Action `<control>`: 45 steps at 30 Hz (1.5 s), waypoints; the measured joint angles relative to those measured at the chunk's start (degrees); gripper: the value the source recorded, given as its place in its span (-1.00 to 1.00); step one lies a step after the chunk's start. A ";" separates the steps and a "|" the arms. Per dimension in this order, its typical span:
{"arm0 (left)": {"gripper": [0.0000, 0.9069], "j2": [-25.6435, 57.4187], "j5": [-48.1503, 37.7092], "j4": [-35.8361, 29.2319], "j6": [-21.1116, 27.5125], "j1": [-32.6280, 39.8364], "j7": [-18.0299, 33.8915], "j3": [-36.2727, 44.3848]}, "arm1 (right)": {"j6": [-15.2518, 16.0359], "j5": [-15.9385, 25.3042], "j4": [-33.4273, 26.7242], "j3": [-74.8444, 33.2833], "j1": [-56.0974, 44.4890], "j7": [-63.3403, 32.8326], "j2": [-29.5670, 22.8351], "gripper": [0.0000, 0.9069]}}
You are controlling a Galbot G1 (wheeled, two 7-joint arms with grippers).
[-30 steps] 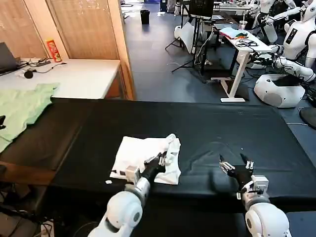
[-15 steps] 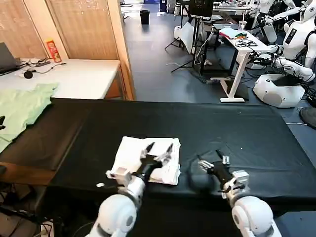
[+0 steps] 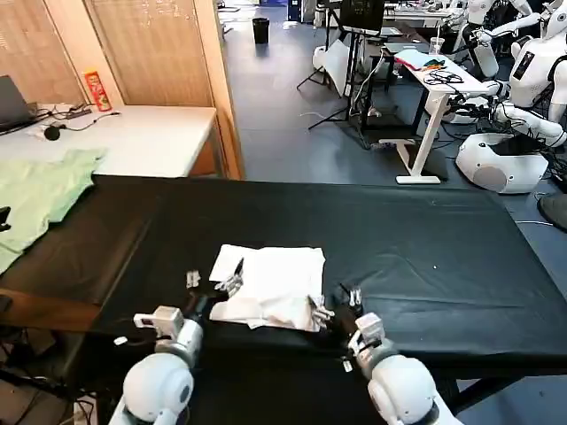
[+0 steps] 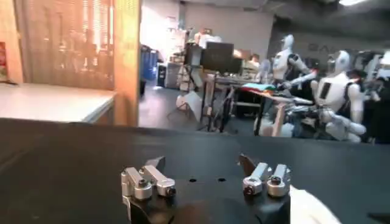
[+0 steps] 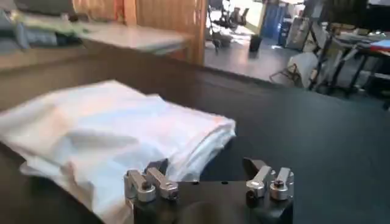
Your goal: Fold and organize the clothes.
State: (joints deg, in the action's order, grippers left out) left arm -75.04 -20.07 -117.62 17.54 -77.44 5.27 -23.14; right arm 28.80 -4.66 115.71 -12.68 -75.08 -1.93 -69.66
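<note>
A black tabletop (image 3: 425, 230) spans the foreground. At its left edge lies a pale green garment (image 3: 40, 190); behind, a red canister (image 3: 92, 89) stands on a white desk (image 3: 151, 137).

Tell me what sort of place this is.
Most likely a robotics lab or workshop. White humanoid robots stand at the back by a cluttered desk and a monitor on a stand. Up front, a black-covered table holds a folded white T-shirt.
</note>
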 joint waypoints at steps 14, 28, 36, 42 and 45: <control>0.94 -0.36 -15.87 7.86 0.69 3.28 -3.44 -4.81 | -8.02 -6.89 6.45 -5.38 -5.73 -2.75 -3.11 0.94; -0.61 -0.30 -28.22 11.50 3.04 2.49 -3.50 -6.97 | -8.03 -7.05 12.06 -8.03 -9.81 -2.59 -4.43 0.94; -0.85 -0.47 -30.75 12.85 4.63 2.86 -3.31 -7.01 | -7.97 -6.97 13.01 -8.51 -10.21 -2.51 -4.68 0.94; -1.00 -0.45 -31.07 11.99 5.30 2.97 -2.07 -7.19 | -7.97 -6.97 13.20 -8.95 -10.22 -2.50 -4.99 0.94; -1.00 0.11 -27.15 10.78 4.99 2.94 -1.61 -7.44 | -7.97 -6.97 13.18 -9.37 -10.22 -2.53 -5.04 0.94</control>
State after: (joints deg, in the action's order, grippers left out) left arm -74.93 -47.22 -106.84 22.53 -74.50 3.66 -30.58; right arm 20.83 -11.62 128.89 -22.06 -85.29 -4.46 -74.69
